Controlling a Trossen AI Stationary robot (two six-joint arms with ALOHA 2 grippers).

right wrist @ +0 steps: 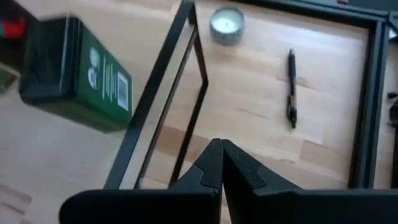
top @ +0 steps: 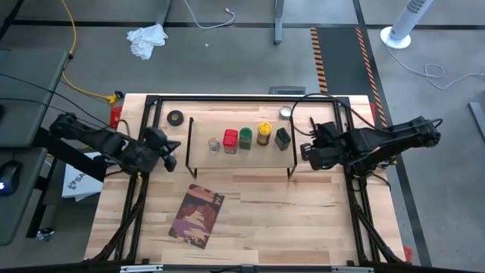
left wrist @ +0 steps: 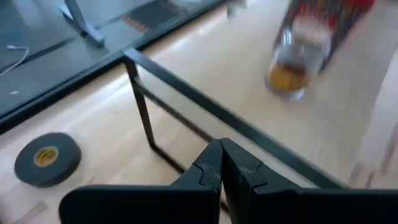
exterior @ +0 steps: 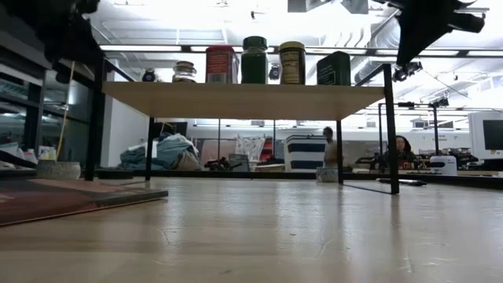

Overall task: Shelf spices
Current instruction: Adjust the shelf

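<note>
1. We see the shelf [top: 239,155], a pale wood board on thin black wire legs, standing mid-table, toward 12 o'clock of the table's centre in the high view.
2. All five spices sit on it in one row. From 9 to 3 o'clock: clear glass jar [top: 214,144], red box [top: 230,142], green-topped jar [top: 245,138], yellow-topped jar [top: 264,133], dark grey tin [top: 283,139].
3. Low view shows the same row upright on the board: glass jar [exterior: 185,71], red box [exterior: 222,64], green-topped jar [exterior: 255,60], yellow-topped jar [exterior: 292,63], tin [exterior: 334,68]. Neighbours are close; we can't tell if any touch.
4. Left gripper [top: 171,154] hangs just off the shelf's 9 o'clock end, w/ nothing in it. Its wrist view shows the fingers [left wrist: 208,167] pressed together, no gap betw. them.
5. Right gripper [top: 307,152] hangs just off the shelf's 3 o'clock end, also w/ nothing held. Its fingers [right wrist: 208,165] are pressed together too.
6. Left wrist view looks past the shelf's wire leg to the glass jar [left wrist: 295,59], blurred, amber contents at its base.
7. Right wrist view shows the tin [right wrist: 74,71] w/ a green label at the shelf's end.
8. Black tape roll [top: 175,117] lies on the tabletop [top: 303,220] at approx 10 o'clock of the shelf, apart from it.
9. Small round candle tin [top: 285,113] sits at approx 1 o'clock of the shelf; a black pen [right wrist: 291,87] lies near it.
10. Brown-and-maroon book [top: 198,216] lies flat at approx 7 o'clock of the shelf, well apart.
</note>
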